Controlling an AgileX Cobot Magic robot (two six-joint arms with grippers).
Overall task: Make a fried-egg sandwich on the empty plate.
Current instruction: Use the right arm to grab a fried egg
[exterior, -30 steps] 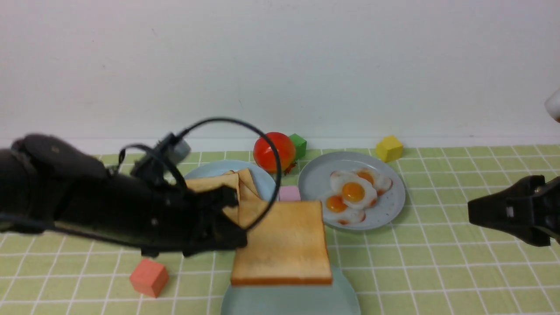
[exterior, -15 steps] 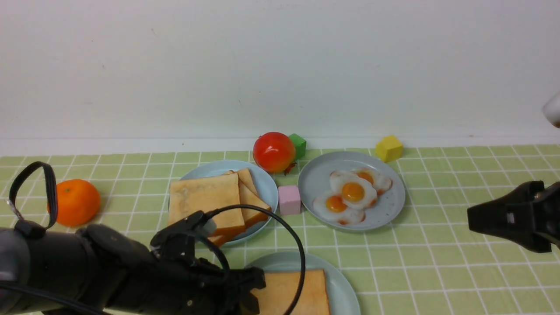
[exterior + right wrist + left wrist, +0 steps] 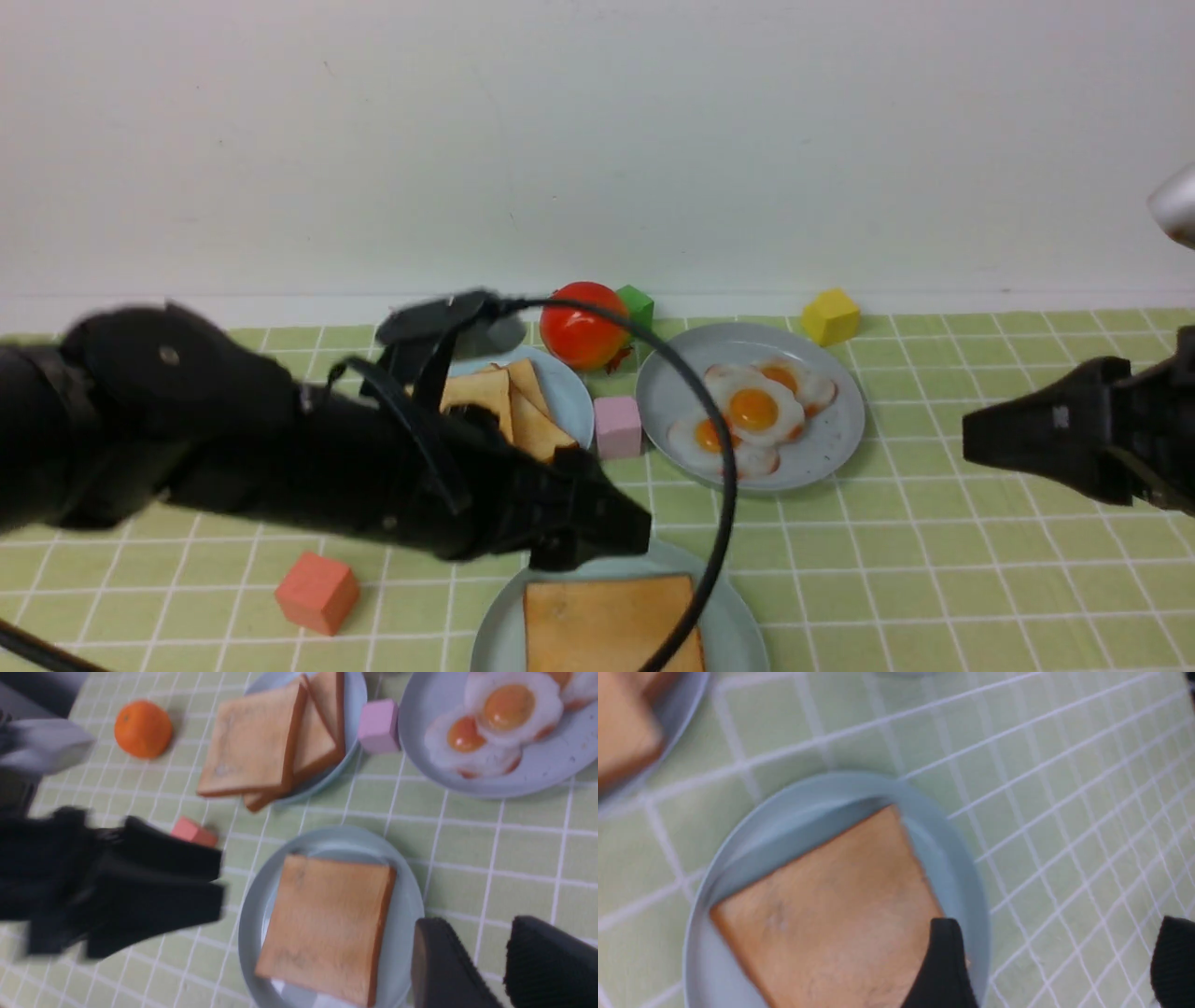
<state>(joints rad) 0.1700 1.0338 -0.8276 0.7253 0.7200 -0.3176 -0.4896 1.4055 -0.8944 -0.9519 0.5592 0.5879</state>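
"What's the room like from where you stand?"

"Plain. A pale green checked cloth (image 3: 934,560) with white lines covers the table and runs back to a bare white wall (image 3: 597,140)."

"And the sandwich?"

"One toast slice (image 3: 607,621) lies flat on the mint-blue plate (image 3: 738,621) at the near edge. The white fried egg (image 3: 752,407) is farther back on the right. It sits on top of two brown-edged eggs (image 3: 714,437) on a grey-blue plate (image 3: 831,439). More toast (image 3: 254,742) is piled on a second grey-blue plate (image 3: 577,401) and overhangs its near rim."

"The arms?"

"The left gripper (image 3: 219,883) hangs by the mint plate's far left rim with its jaws spread wide, holding nothing. From the front it's a blur, but it's clear above the rim. The right gripper (image 3: 483,926) is above the cloth on the right, jaws a little apart, nothing in them."

"Anything else on the cloth?"

"A tomato (image 3: 583,327) and a green block (image 3: 638,308) near the wall, and a yellow block (image 3: 830,315) beyond the eggs. There's a pink block (image 3: 618,427) between the two back plates and a coral block (image 3: 317,593) left of the mint plate. An orange (image 3: 142,728) sits off to the left of the toast pile."
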